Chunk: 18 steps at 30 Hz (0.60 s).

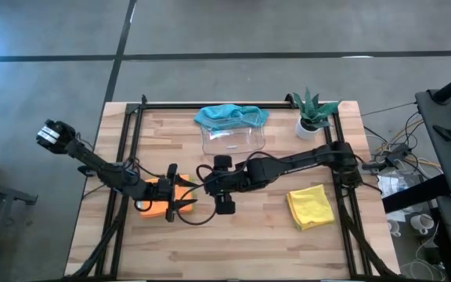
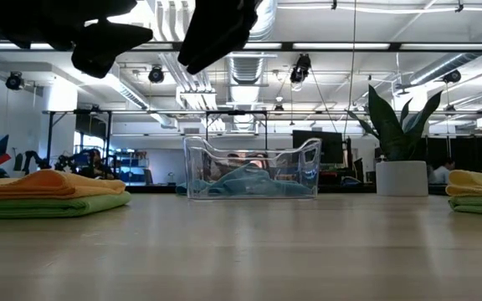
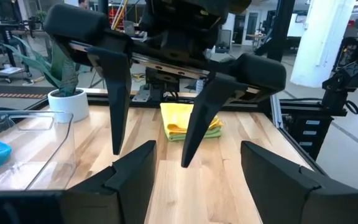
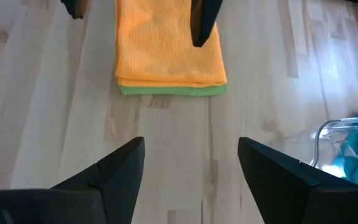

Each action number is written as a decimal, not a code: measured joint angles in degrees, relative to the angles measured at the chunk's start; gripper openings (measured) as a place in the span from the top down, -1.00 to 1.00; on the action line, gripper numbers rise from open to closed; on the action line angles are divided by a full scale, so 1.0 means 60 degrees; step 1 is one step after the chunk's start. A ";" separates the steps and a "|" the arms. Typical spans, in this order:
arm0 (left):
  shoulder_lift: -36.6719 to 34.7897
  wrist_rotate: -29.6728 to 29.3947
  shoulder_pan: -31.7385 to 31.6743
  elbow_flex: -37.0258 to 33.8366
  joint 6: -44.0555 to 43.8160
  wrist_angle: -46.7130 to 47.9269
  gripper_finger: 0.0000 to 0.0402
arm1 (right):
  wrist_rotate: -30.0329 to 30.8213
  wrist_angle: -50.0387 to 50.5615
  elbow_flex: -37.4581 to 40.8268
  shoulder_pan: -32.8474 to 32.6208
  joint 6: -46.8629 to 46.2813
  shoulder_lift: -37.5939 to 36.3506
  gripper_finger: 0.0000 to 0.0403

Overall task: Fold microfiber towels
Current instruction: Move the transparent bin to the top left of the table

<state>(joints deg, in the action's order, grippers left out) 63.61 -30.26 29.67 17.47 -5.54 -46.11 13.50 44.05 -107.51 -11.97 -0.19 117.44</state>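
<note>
While both tools hang with fingers spread and empty above the wooden table (image 1: 233,243), my left tool (image 1: 180,193) over the folded orange microfiber towel (image 4: 168,46) stacked on a lime green one (image 4: 170,91) and my right tool (image 1: 224,184) just beside, I count two folded stacks. The folded yellow microfiber towel (image 1: 311,205) lies on another green one (image 2: 479,206) to the right. I judge only the crumpled teal blue microfiber towel (image 1: 229,114), draped in the clear plastic tray (image 1: 233,141), is left to fold.
</note>
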 joint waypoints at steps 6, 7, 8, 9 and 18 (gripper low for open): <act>-0.0004 0.0000 0.0000 -0.0003 0.0000 -0.0080 -0.09 | 0.0000 -0.0261 0.0411 0.0005 -0.0223 -0.0196 -0.27; -0.0004 0.0000 0.0000 -0.0005 0.0005 -0.0136 -0.09 | 0.0000 -0.0271 0.0440 0.0005 -0.0270 -0.0196 -0.27; -0.0004 0.0002 0.0000 -0.0007 0.0032 -0.0236 -0.09 | 0.0002 -0.0280 0.0466 0.0005 -0.0322 -0.0196 -0.27; -0.0004 0.0000 0.0000 -0.0006 0.0059 -0.0335 -0.09 | 0.0000 -0.0324 0.0478 0.0005 -0.0373 -0.0175 -0.27; -0.0085 0.0001 -0.0007 -0.0192 0.0076 -0.0301 -0.09 | 0.0004 -0.0521 0.0527 -0.0003 -0.0470 -0.0127 -0.27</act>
<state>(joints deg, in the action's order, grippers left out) 63.10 -30.26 29.63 16.32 -5.09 -47.91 13.52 40.92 -104.35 -11.99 -3.01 116.68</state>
